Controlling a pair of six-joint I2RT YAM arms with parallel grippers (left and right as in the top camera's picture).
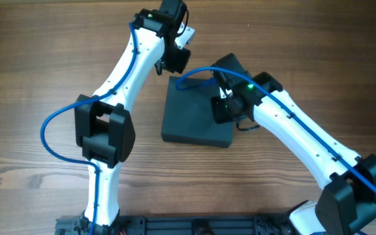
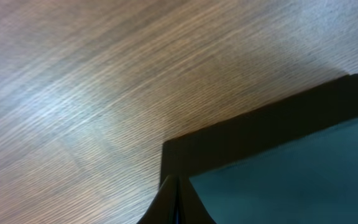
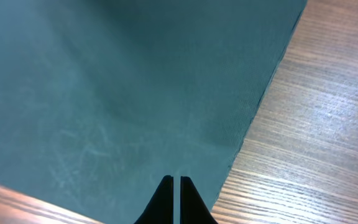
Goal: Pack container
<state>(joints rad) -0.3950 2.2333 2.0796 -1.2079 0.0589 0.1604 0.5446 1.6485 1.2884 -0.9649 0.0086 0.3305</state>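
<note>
Right tool [image 3: 176, 182], shut and empty, is held directly over the container [image 1: 191, 116]; left tool [image 2: 178, 183], likewise shut, is placed at its far-left corner.

— Where do you see the container [image 1: 191, 114]?
— You find it near the middle of the wooden table [image 1: 44, 52], lying flat, turned slightly askew.
— And how does it look to you?
— Matte, dark teal-grey, rectangular; you see a plain flat top with faint scuffs, darker side walls, and its far right corner hidden.
</note>
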